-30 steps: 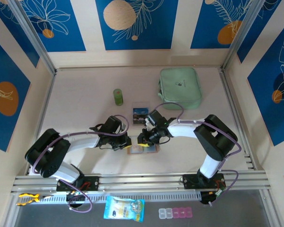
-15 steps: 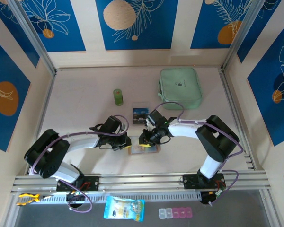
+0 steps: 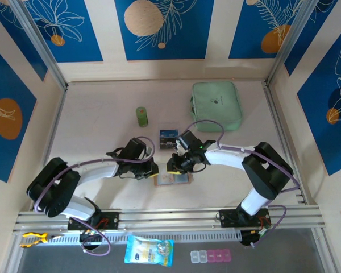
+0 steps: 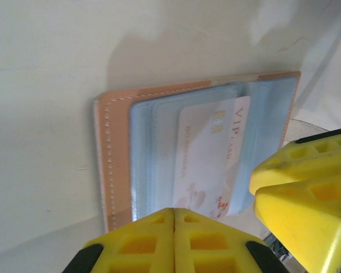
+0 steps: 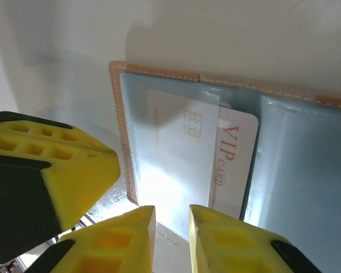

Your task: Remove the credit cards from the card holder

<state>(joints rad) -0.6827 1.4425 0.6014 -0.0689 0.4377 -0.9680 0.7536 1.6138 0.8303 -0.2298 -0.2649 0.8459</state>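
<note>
Now the open pinkish-tan leather card holder (image 3: 172, 180) lies low-centre on the worktop (image 3: 96, 131), a pale VIP card (image 5: 227, 153) under its clear pale-blue pocket. My left jaws are pressed together at its edge; my right jaws are narrowly parted, grip unclear. Above: dark-blue printed card (image 3: 168, 139), green cylinder (image 3: 141, 116), mint-green pouch (image 3: 216, 106).

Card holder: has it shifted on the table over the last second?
No. The card holder sits just as far below the dark card as before.
</note>
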